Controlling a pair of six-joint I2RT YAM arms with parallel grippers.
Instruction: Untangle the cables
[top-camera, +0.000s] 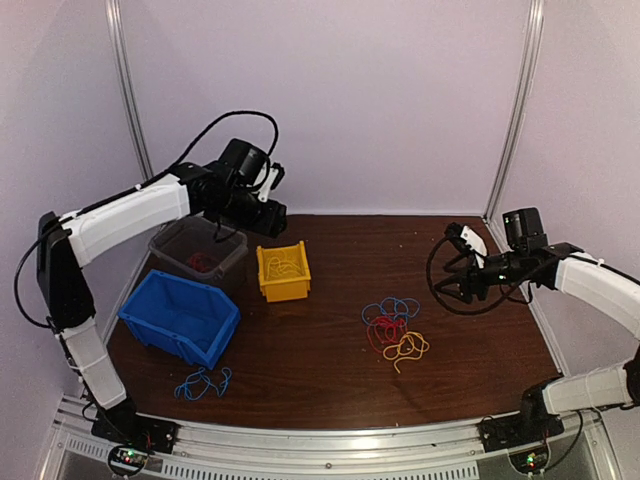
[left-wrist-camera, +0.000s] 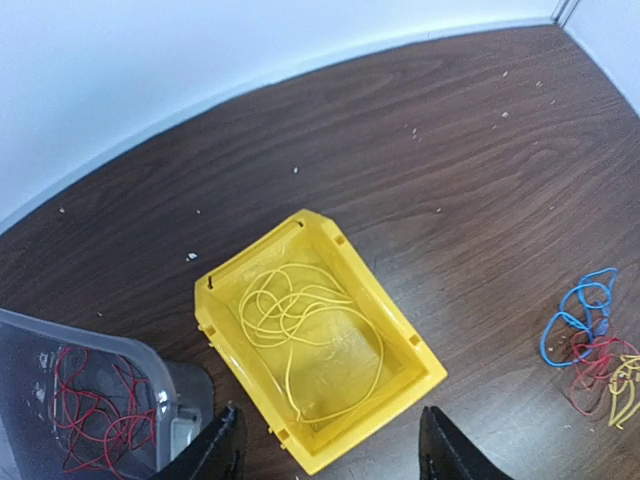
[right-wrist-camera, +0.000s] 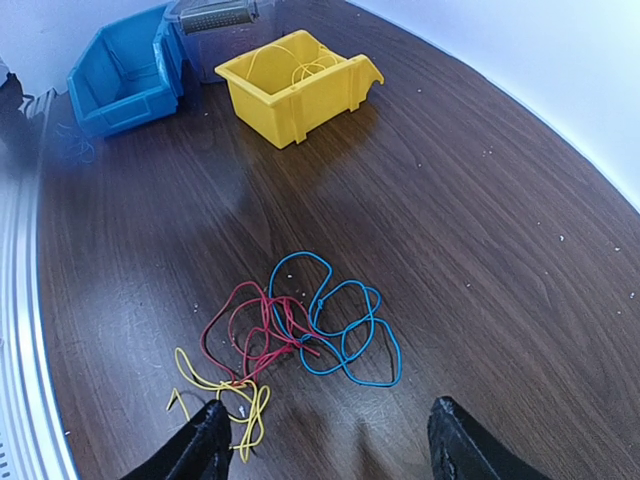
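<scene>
Black left fingers (left-wrist-camera: 215, 452): apart, empty, over yellow bin (left-wrist-camera: 360, 432) | right fingers (right-wrist-camera: 200, 447): apart, empty, over cables (right-wrist-camera: 300, 330)

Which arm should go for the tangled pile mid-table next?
Right, probably. In its wrist view the tangled cables lie just ahead of the right gripper, whose jaws are open. The left gripper, also open, hangs over the yellow bin at the back left, with the tangle off at the edge of its view.

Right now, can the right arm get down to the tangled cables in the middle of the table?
Probably yes. The right gripper is open and facing the cables, with only bare table between them; the yellow bin sits well away.
</scene>
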